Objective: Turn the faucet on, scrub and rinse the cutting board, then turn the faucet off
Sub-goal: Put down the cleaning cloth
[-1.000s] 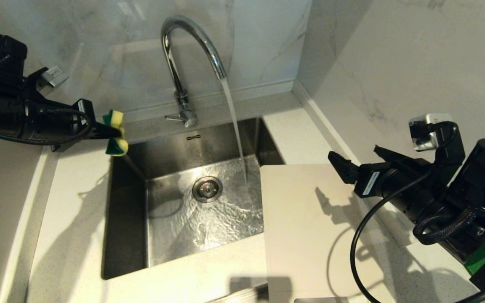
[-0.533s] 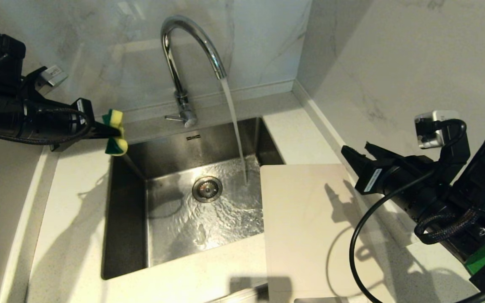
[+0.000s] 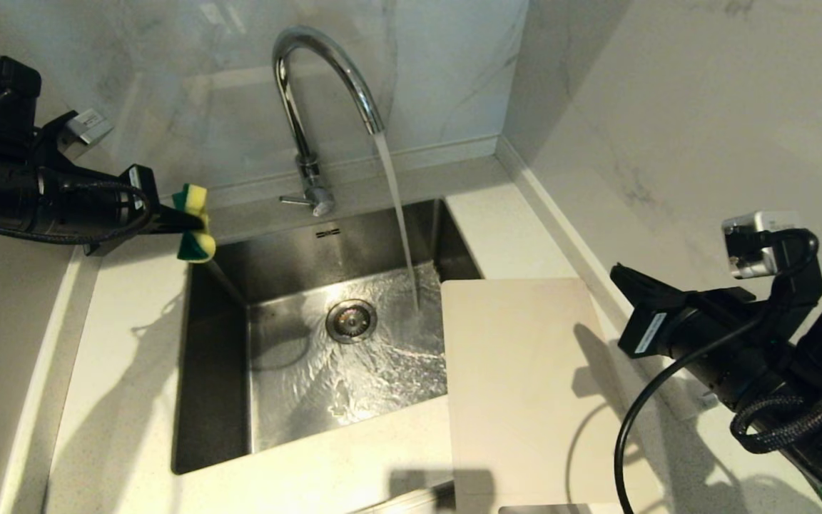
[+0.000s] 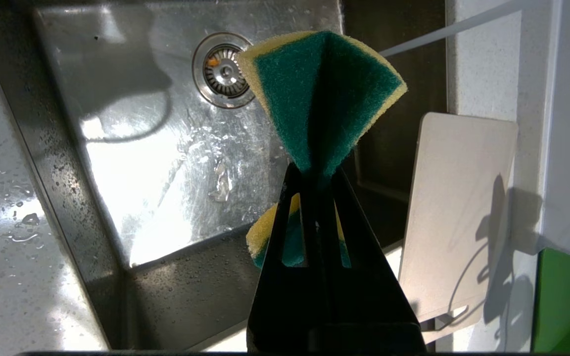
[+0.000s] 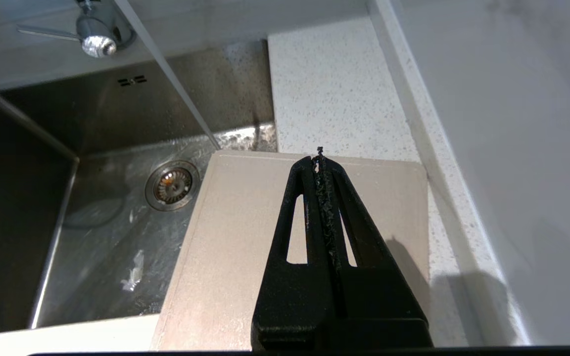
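The chrome gooseneck faucet (image 3: 311, 93) runs, its stream falling into the steel sink (image 3: 225, 400). Its thin lever (image 5: 47, 33) sticks out at the base. The cream cutting board (image 3: 518, 385) lies flat on the counter right of the sink, one edge overhanging the basin. My left gripper (image 3: 193, 223) hovers over the sink's far left corner, shut on a folded yellow-green sponge (image 4: 324, 94). To the right of the board and above the counter, my right gripper (image 3: 621, 277) is shut with nothing in it; the right wrist view shows its tips (image 5: 318, 160) over the board's far edge (image 5: 364, 163).
Marble walls close the corner behind and to the right. White speckled counter (image 3: 504, 228) surrounds the sink. The round drain (image 3: 351, 320) lies mid-basin under rippling water. A bright green flat object (image 4: 564, 301) stands at the right of the board.
My right gripper has closed from wide open to shut and has drawn back to the right, away from the sink. The left arm with the sponge has stayed put. Water keeps running.
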Tool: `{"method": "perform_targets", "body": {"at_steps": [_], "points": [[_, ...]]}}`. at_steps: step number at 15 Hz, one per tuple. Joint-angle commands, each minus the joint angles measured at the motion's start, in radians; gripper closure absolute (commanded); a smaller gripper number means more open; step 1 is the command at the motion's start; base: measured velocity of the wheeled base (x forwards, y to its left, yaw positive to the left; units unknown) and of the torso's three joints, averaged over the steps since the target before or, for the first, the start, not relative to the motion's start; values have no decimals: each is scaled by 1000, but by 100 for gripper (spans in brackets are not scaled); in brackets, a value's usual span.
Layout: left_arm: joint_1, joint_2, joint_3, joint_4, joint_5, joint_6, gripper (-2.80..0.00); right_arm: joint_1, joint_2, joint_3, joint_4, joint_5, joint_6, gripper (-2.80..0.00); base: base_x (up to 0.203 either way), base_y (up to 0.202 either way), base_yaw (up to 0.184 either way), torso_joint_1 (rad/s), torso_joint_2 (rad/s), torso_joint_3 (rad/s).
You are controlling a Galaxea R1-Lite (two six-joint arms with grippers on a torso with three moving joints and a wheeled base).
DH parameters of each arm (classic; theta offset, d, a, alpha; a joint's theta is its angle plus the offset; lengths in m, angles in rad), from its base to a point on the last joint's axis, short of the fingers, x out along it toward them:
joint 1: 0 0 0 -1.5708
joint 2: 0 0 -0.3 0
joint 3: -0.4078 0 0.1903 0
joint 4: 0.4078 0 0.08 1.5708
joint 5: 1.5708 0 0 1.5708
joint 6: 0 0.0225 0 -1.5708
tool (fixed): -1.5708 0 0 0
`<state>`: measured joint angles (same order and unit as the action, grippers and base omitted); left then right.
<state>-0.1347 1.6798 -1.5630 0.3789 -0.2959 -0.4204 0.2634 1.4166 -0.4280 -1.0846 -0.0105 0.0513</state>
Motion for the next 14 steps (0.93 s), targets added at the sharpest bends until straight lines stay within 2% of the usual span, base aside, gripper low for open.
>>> {"method": "perform_targets", "body": {"at_steps": [1,3,7,10,12,14], "points": [[0,0,5,3,-2,-3,0,-1,-87,51,7,0,3,0,0,0,0,0,0,0],[0,-2,8,3,0,-3,0,-1,-138,215,-2,5,19,0,0,0,0,0,0,0],[-14,-4,14,14,1,-28,0,1,-248,428,-4,57,24,0,0,0,0,0,0,0],[-13,-2,24,11,1,-29,0,-13,-438,431,183,98,-7,0,0,0,0,0,0,0],[-16,3,29,9,0,-31,0,-98,-518,430,281,186,-51,0,0,0,0,0,0,0],[-16,3,29,8,0,-35,0,-180,-534,430,303,230,-82,0,0,0,0,0,0,0]]}}
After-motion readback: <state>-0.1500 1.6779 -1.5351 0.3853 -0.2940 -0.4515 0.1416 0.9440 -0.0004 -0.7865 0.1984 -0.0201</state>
